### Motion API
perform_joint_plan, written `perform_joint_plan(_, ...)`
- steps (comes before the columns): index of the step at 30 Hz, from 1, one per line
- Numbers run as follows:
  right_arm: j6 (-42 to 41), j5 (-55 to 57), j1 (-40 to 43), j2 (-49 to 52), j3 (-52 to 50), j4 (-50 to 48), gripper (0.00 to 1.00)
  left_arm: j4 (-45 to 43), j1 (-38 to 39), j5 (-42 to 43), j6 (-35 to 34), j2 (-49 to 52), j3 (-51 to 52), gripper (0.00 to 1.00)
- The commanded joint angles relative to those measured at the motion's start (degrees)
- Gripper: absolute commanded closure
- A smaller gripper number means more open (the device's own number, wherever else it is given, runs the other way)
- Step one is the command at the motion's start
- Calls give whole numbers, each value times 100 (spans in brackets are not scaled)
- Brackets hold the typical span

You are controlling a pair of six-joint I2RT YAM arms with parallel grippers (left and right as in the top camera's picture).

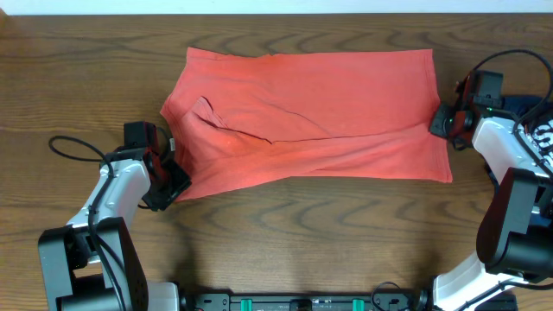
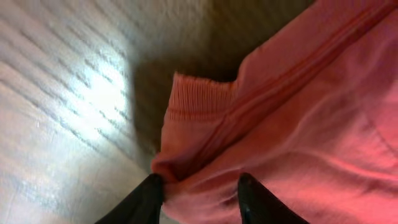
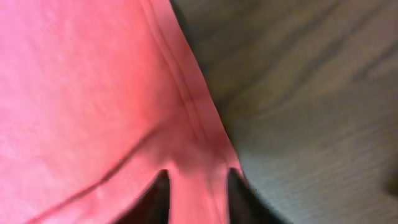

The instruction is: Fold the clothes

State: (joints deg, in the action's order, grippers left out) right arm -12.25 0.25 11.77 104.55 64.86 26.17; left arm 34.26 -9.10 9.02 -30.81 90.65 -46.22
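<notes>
The red-orange T-shirt (image 1: 311,112) lies spread across the far half of the wooden table, plain side up, with a fold crease running across it; lettering and tag are hidden. My left gripper (image 1: 175,181) is at its near-left corner. In the left wrist view the fingers (image 2: 200,186) are open over bunched cloth (image 2: 311,124) beside a ribbed hem (image 2: 193,99). My right gripper (image 1: 439,121) is at the shirt's right edge. In the right wrist view the fingers (image 3: 198,180) are apart over the stitched hem of the shirt (image 3: 81,93), and the cloth lies beneath them.
Bare wooden table (image 1: 302,233) lies in front of the shirt and to its left. A black cable (image 1: 73,149) loops on the table by the left arm. The arm bases stand at the near edge.
</notes>
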Motion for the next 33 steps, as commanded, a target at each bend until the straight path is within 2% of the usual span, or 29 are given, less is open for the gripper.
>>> perform_joint_plan(1,-85,422,7,24,17,184,61,-7,0,-118,57,33,28,59)
perform_joint_plan(5,-94,219,24,22,22,188,53,0,0,-120,63,33,28,59)
perform_joint_plan(8,-98,76,26,2,28,380,53,39,0,-271,61,33,28,59)
perform_joint_plan(16,-98,76,26,4,-133,1871,51,101,0,-354,59,33,28,59)
perform_joint_plan(18,-96,79,24,4,-240,1939,52,98,0,-356,59,33,28,63)
perform_joint_plan(19,-96,81,22,4,-310,1934,53,98,0,-358,59,33,28,75)
perform_joint_plan(20,-96,90,22,4,-380,1910,54,98,0,-358,59,33,28,91)
perform_joint_plan(21,-98,129,22,4,-461,1858,57,98,0,-358,59,33,28,94)
perform_joint_plan(25,-101,498,26,4,-734,1685,67,59,0,-444,57,33,28,94)
perform_joint_plan(28,-262,1047,28,4,-929,1659,83,83,0,-588,59,33,28,94)
perform_joint_plan(30,-516,1412,28,4,-1056,1668,91,83,0,-684,57,33,28,94)
perform_joint_plan(33,-605,1502,28,4,-1185,1648,94,81,-17,-719,59,33,28,94)
